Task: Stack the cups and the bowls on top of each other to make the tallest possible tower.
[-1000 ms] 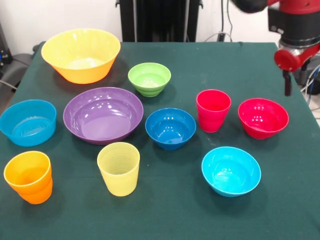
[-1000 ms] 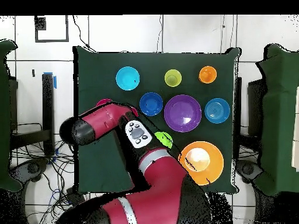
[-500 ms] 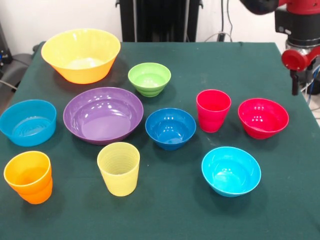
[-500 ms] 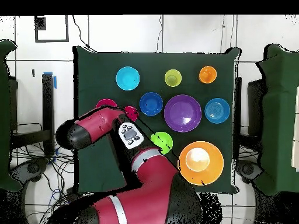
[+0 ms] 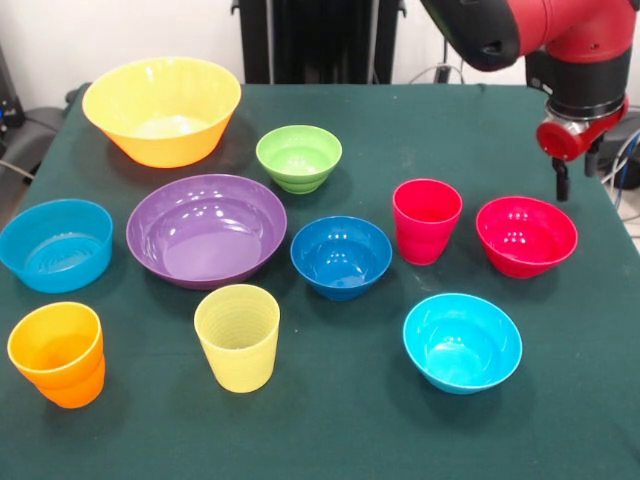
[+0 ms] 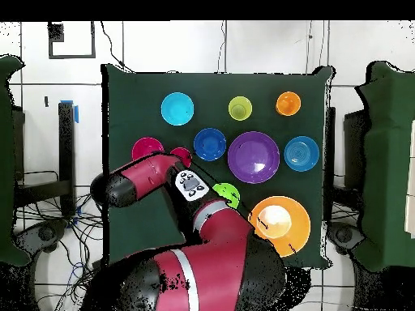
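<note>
Arm enters from top right of the front view, wrist pointing down; hand (image 5: 558, 180) hangs above the tabletop (image 5: 350, 420) just behind the red bowl (image 5: 526, 236), touching nothing. The hand is spread open. Nothing stacked: red cup (image 5: 426, 220) stands alone between red bowl and dark blue bowl (image 5: 341, 256). Cyan bowl (image 5: 462, 342), ribbed yellow cup (image 5: 237, 336) and orange cup (image 5: 57, 353) line the near edge. Purple bowl (image 5: 206, 229), lime bowl (image 5: 298, 157) and yellow-orange bowl (image 5: 161, 108) sit well apart from the hand.

cups (image 5: 427, 221): three are counted, red, pale yellow, orange
bowls (image 5: 206, 229): seven are counted
</note>
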Motion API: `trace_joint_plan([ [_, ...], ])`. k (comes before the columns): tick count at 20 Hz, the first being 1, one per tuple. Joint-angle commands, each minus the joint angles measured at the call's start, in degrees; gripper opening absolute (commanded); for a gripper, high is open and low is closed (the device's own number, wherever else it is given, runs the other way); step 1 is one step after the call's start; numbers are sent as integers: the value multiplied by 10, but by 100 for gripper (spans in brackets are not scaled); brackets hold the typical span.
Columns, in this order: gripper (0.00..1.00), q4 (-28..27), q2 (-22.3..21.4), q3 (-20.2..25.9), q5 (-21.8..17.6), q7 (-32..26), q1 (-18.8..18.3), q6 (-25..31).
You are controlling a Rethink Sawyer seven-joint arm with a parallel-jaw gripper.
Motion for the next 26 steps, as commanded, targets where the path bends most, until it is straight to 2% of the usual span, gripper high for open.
trace_joint_plan([
  [1,100,-36,25,-18,-37,0,6,7],
  [5,100,-55,51,-35,-50,20,28,-29],
  [9,100,-62,61,-44,-48,30,39,-40],
  [16,100,-56,63,-44,-37,21,32,-34],
  [26,100,-11,6,-20,-9,8,9,16],
])
